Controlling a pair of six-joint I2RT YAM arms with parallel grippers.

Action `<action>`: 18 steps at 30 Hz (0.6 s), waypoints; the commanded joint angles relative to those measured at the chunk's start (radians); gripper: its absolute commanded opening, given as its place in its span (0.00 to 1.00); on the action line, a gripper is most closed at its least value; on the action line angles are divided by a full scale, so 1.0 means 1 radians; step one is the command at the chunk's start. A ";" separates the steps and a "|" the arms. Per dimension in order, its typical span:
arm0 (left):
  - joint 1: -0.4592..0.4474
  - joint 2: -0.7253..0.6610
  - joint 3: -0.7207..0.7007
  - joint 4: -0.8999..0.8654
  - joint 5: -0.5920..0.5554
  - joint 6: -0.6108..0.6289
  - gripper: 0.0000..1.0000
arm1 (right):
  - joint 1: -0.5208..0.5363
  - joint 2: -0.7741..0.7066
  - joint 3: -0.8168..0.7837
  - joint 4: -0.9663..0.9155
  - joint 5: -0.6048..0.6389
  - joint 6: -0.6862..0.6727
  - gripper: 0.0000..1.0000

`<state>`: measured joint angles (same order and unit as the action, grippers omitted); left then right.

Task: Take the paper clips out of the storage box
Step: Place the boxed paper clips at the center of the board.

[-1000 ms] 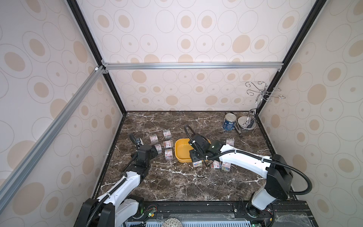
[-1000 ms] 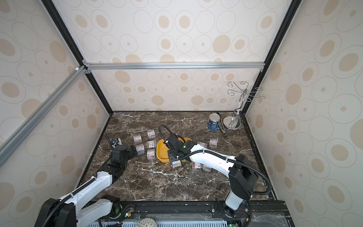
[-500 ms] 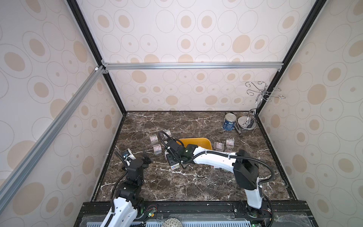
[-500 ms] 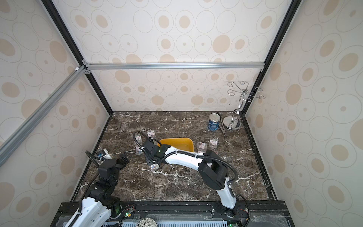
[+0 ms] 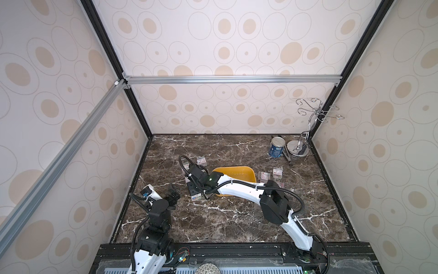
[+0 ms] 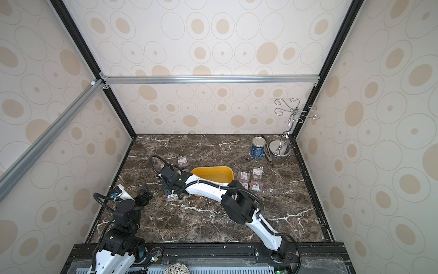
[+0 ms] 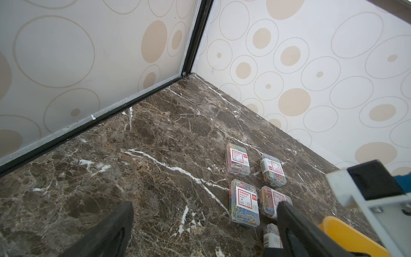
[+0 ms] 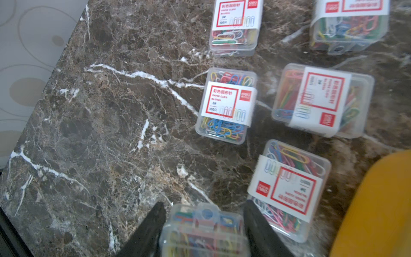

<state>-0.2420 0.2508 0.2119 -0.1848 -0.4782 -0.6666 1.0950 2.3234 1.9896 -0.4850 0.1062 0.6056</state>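
1. The tray [image 5: 233, 174] is sitting just below the centre of the frame in both top views. Its visible inside is showing only yellow plastic, and the right arm [image 5: 239, 189] is covering its near edge.
2. The right gripper [image 8: 203, 213] is clamping a clip box [image 8: 203, 231] between its jaws at the bottom of the right wrist view, outside the tray. Coloured clips are showing through the clear walls.
3. Five other clip boxes [image 8: 226, 106] are lying on the marble [image 8: 100, 133] above it in that view. Each is holding multicoloured clips under a white-and-red label. The tray's corner is showing at the lower right.
4. Only the top views are showing further boxes right of the tray [image 5: 264, 176]. They are also showing a can [image 5: 275, 147] standing beside a hook stand [image 5: 297, 149] at the floor's upper right; I cannot tell what the can holds.
5. The left gripper [image 7: 204, 207] is hanging with its jaws spread wide, holding nothing. Its wrist view is showing the boxes at the lower right of the frame, one partly hidden behind a finger.
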 commanded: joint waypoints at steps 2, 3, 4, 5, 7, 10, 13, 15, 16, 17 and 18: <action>0.006 -0.026 -0.003 -0.034 -0.038 -0.031 1.00 | 0.011 0.039 0.035 0.004 0.025 0.013 0.50; 0.005 -0.032 -0.003 -0.038 -0.038 -0.032 1.00 | 0.012 0.048 0.041 0.007 0.035 0.009 0.50; 0.006 -0.038 -0.005 -0.040 -0.038 -0.032 1.00 | 0.012 0.056 0.050 0.003 0.045 0.003 0.51; 0.006 -0.044 -0.006 -0.042 -0.039 -0.033 1.00 | 0.012 0.069 0.065 -0.008 0.052 -0.002 0.51; 0.006 -0.059 -0.009 -0.043 -0.040 -0.032 1.00 | 0.012 0.092 0.097 -0.034 0.066 -0.011 0.51; 0.004 -0.073 -0.011 -0.048 -0.043 -0.033 1.00 | 0.012 0.110 0.110 -0.036 0.072 -0.018 0.54; 0.004 -0.082 -0.012 -0.050 -0.047 -0.033 1.00 | 0.012 0.122 0.116 -0.030 0.070 -0.023 0.59; 0.006 -0.083 -0.014 -0.052 -0.051 -0.036 1.00 | 0.011 0.126 0.120 -0.029 0.073 -0.024 0.63; 0.005 -0.082 -0.013 -0.053 -0.052 -0.036 1.00 | 0.009 0.125 0.120 -0.026 0.074 -0.026 0.65; 0.006 -0.082 -0.013 -0.052 -0.050 -0.036 1.00 | 0.010 0.126 0.121 -0.021 0.075 -0.032 0.67; 0.005 -0.084 -0.014 -0.050 -0.050 -0.035 1.00 | 0.010 0.125 0.123 -0.017 0.073 -0.040 0.69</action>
<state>-0.2420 0.1772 0.2005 -0.2207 -0.5018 -0.6811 1.1042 2.4241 2.0850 -0.5018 0.1596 0.5797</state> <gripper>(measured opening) 0.993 0.680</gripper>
